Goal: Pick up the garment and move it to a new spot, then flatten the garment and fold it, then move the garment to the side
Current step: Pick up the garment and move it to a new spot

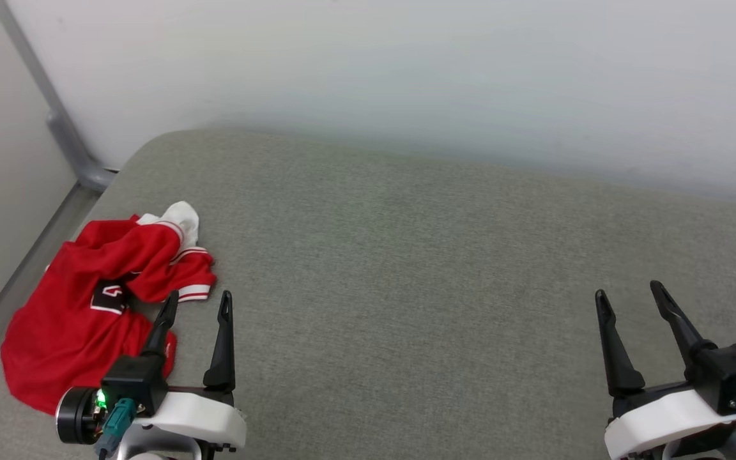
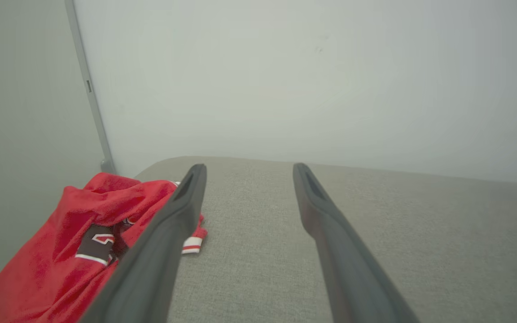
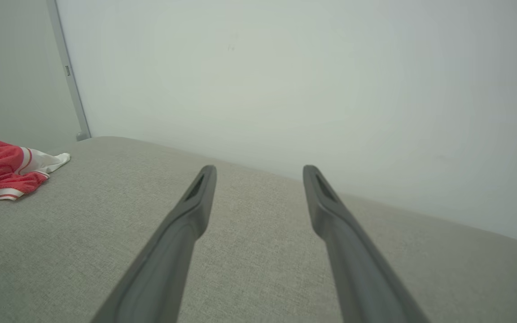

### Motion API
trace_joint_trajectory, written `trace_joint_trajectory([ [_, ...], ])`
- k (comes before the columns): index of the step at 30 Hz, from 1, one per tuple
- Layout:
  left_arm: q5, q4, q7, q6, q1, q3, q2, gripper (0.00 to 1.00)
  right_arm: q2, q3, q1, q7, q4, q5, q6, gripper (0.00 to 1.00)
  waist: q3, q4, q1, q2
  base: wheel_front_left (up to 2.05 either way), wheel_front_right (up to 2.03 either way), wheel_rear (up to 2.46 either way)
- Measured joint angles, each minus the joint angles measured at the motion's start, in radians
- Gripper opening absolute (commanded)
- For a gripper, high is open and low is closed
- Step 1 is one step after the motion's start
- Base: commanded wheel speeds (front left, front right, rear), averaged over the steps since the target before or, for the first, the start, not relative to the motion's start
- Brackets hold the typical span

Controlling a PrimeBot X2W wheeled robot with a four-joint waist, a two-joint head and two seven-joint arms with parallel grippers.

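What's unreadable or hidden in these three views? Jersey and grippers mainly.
Head view: the garment's number patch is partly hidden in its own folds; a white '4' is readable.
Head view: the left gripper overlaps the garment's near edge; contact cannot be told.
Left wrist view: the garment is cut by the left and bottom edges, partly behind the left gripper.
Right wrist view: the left edge cuts the garment, leaving little beyond a sleeve.

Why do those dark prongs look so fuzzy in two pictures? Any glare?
Head view: soft even light, no glare; jersey, left gripper and right gripper sharp. Left wrist view: its fingers, close to the lens, blur and stretch. Right wrist view: same blur on its fingers.
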State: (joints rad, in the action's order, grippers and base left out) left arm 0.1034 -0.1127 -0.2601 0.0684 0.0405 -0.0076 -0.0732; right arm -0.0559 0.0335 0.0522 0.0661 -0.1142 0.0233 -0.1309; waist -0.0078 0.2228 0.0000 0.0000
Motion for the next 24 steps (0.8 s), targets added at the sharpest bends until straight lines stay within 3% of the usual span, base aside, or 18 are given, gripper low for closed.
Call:
trace_joint_trajectory([
  [12, -0.013, -0.007, -0.003, 0.002, -0.013, 0.040, 0.001, 1.00, 0.003, -0.023, -0.007, 0.001, 0.016, 0.014, 0.000, 1.00, 0.006, 0.132, 0.0000, 0.0000, 0.00, 0.00, 0.00],
  [24, -0.006, -0.021, -0.003, 0.012, 0.042, 0.075, 0.001, 1.00, 0.003, -0.023, -0.036, -0.005, 0.013, 0.028, 0.000, 1.00, 0.053, 0.157, 0.0000, 0.0000, 0.00, 0.00, 0.00],
])
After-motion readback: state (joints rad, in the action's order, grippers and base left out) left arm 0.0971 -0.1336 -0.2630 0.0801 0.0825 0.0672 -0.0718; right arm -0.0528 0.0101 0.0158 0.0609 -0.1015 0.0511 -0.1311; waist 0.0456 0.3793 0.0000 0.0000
